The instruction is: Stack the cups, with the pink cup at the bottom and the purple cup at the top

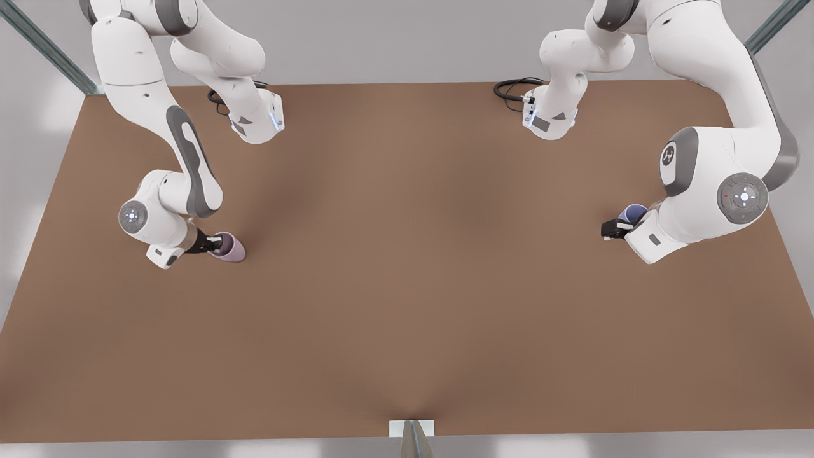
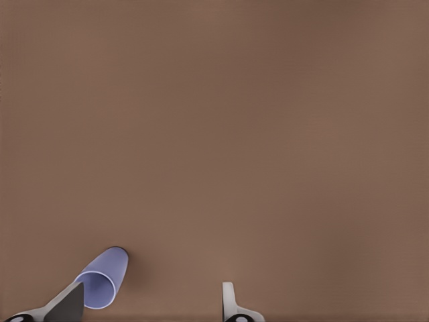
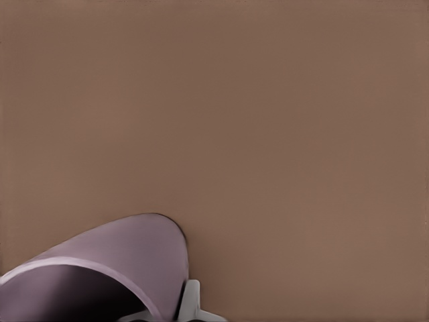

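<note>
The step in hand looked like the two pickups, and doing it well meant seating each cup squarely between the jaws before lifting, so that neither tilted on the way to the stack. In the front view, the small matte periwinkle blue-purple tapered cup (image 1: 633,212) was at the right of the frame, beside the left gripper (image 1: 614,229); the left wrist view showed it (image 2: 102,278) against one finger with the other finger well apart, so the jaws were spread and not clenched on it. Its mouth faced that camera and its long axis ran away toward the brown table (image 1: 407,286), which from there looked tipped rather than upright, though I cannot be sure. The small matte mauve-pink tapered cup (image 1: 229,247) was at the left of the front view, at the right gripper (image 1: 215,242), its long axis likewise leaning away from the wrist camera, dark mouth (image 3: 74,295) nearest. Whether those jaws were closed on it I cannot tell.
</note>
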You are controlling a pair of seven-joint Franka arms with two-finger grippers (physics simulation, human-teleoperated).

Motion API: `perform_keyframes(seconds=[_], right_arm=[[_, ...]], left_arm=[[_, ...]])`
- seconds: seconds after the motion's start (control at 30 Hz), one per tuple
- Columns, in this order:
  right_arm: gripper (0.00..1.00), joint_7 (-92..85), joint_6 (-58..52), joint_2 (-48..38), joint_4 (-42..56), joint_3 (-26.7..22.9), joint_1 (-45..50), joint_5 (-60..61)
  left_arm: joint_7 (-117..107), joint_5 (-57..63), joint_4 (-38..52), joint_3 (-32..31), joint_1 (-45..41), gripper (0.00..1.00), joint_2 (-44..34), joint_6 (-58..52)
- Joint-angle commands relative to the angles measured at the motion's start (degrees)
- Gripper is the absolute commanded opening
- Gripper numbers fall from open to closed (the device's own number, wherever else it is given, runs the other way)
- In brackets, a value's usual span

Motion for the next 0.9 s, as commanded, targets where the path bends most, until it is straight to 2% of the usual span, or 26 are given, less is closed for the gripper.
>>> perform_keyframes(seconds=[0.0, 0.07, 0.1, 0.17, 0.2, 0.23, 0.3, 0.37, 0.4, 0.43, 0.57, 0.6, 0.63, 0.73, 0.87], right_arm=[[0.21, 5.39, -3.16, -0.49, 1.83, 1.36, 0.71, -0.16], [0.21, 10.75, -6.14, -0.49, 5.78, 2.86, 2.11, -0.16], [0.21, 15.85, -12.13, -0.31, 10.7, 3.56, 4.39, -0.24], [0.21, 27.17, -12.48, 0.74, 15.62, 5.49, 9.4, -0.24], [0.21, 30.42, -12.57, 1.53, 17.82, 7.68, 9.67, -0.07], [0.21, 36.4, -13.79, 3.46, 21.68, 12.6, 9.67, 0.81], [0.21, 44.58, -15.55, 7.68, 29.85, 18.23, 9.93, 0.81], [0.21, 58.64, -19.42, 18.13, 46.11, 17.45, 19.68, 0.11], [0.21, 61.63, -19.34, 20.42, 49.63, 14.92, 23.8, 0.11], [0.21, 65.58, -21.0, 24.28, 56.48, 7.97, 32.24, -0.51], [0.21, 83.0, -23.03, 38.01, 72.76, 5.06, 42.54, -2.27], [0.21, 83.7, -21.89, 39.06, 74.16, 5.06, 44.12, -2.27], [0.21, 88.19, -20.57, 42.31, 78.2, 5.23, 44.74, -2.27], [0.21, 88.36, -20.48, 44.95, 79.88, 5.67, 45.36, -3.58], [0.21, 88.72, -20.65, 48.64, 81.73, 4.71, 46.41, -3.5]], left_arm=[[0.56, 0.03, 0.03, 0.32, 0.02, 1.0, -0.11, -0.17], [0.73, 0.03, 0.03, 1.47, -0.07, 1.0, -0.2, -0.17], [0.82, 0.03, 0.03, 1.73, 0.02, 1.0, -0.2, -0.17], [1.26, 0.03, 0.11, 3.04, 0.02, 1.0, -0.29, -0.7], [1.35, 0.03, 0.11, 3.14, 0.02, 1.0, -0.29, -0.7], [1.61, 0.03, 0.11, 4.27, 0.11, 1.0, -0.2, -0.7], [1.61, 0.03, 0.11, 5.15, 0.11, 1.0, -0.11, -0.52], [8.36, -0.06, 0.03, 7.7, 0.63, 1.0, 0.5, -0.08], [10.66, -0.23, 0.03, 8.58, 0.63, 1.0, 0.76, 0.18], [11.01, -0.41, 0.11, 8.59, 0.81, 1.0, 1.03, 0.45], [30.34, -5.16, -0.06, 12.01, 8.8, 1.0, 6.39, 5.01], [34.3, -5.16, -0.15, 12.36, 10.39, 1.0, 7.62, 5.89], [38.61, -4.81, -4.44, 12.71, 11.18, 1.0, 6.84, 9.14], [45.2, -4.45, -20.27, 15.18, 11.18, 1.0, 0.07, 22.59], [48.55, -4.45, -29.94, 15.79, 11.18, 1.0, -1.25, 33.31]])
